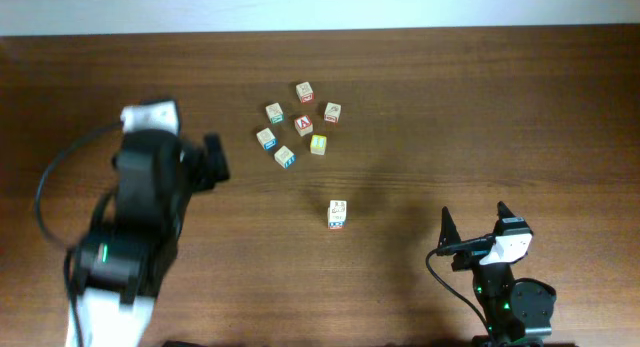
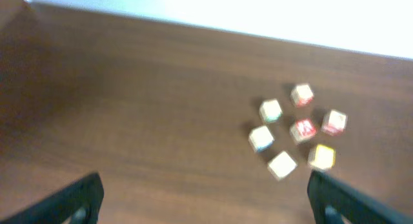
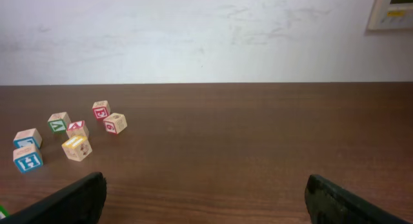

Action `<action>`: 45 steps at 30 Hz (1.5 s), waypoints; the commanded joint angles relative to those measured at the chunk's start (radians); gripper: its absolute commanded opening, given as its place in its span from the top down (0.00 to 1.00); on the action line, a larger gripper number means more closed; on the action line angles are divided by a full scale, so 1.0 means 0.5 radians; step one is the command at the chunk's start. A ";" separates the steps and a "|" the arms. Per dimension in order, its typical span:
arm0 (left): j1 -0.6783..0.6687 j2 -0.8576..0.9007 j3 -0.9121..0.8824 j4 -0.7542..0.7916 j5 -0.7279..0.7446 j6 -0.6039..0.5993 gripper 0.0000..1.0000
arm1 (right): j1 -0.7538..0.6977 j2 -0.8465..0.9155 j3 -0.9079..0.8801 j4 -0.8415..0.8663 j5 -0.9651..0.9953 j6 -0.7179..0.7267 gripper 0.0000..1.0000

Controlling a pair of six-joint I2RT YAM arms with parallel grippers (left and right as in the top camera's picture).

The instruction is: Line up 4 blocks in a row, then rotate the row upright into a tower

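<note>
Red-lettered block [image 1: 304,125] sat mid-cluster on table [image 1: 480,97], six alphabet blocks [image 1: 274,113] close around it. Eighth block [image 1: 337,214] stood alone, nearer right gripper [image 1: 474,219]. Left gripper [image 2: 205,201] hung left of red-lettered block. Both jaws stood wide apart, empty.

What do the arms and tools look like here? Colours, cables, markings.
Both black. Left arm: white wrapping at both ends, a green light, a black cable looping alongside. Right arm: white block near its wrist, green lights, thin black cable. Left tool and right tool: two dark tapered fingers each. No legible markings.
</note>
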 commanded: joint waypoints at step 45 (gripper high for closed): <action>0.312 -2.088 -2.299 1.328 0.562 1.051 0.01 | 0.013 -0.021 -0.021 0.005 0.019 0.004 0.02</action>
